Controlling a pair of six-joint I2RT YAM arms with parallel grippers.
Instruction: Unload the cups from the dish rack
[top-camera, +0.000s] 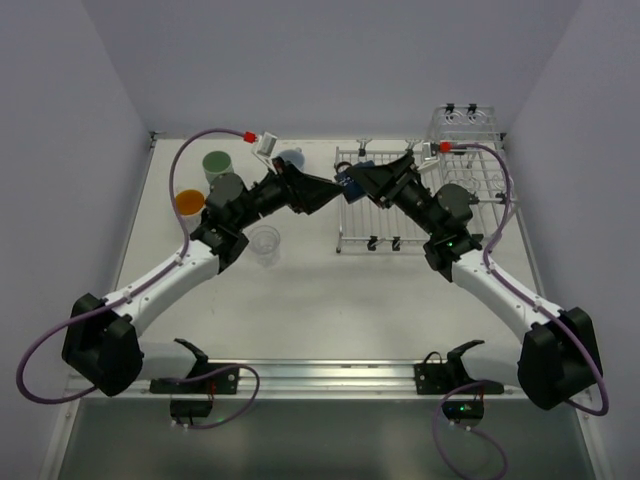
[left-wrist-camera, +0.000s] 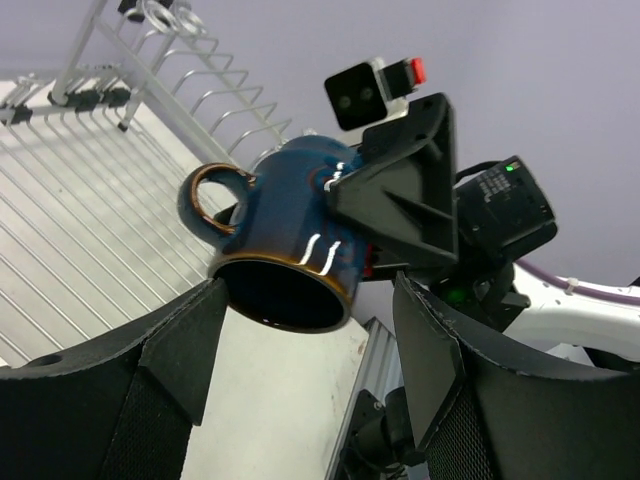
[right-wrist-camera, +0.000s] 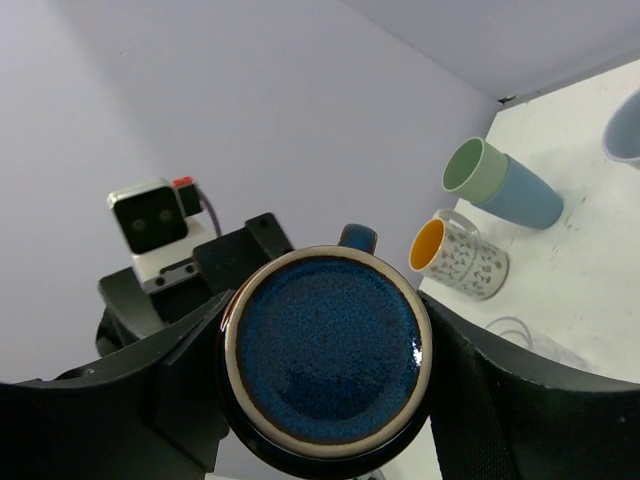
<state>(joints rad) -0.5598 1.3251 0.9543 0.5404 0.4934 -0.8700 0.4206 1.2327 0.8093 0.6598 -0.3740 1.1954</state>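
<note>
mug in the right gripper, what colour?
The mug is dark blue with a brown rim; best in the left wrist view.

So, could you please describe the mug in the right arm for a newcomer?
Find the wire dish rack at the back right. At its left edge the right end effector grips a mug. It is glossy dark blue with a brown rim, unlike the pale cups.

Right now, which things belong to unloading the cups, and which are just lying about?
Job: navy mug, rack, green-rimmed cup, orange-lined mug, glass, blue cup.
Just there: rail clamps, purple cables.
</note>
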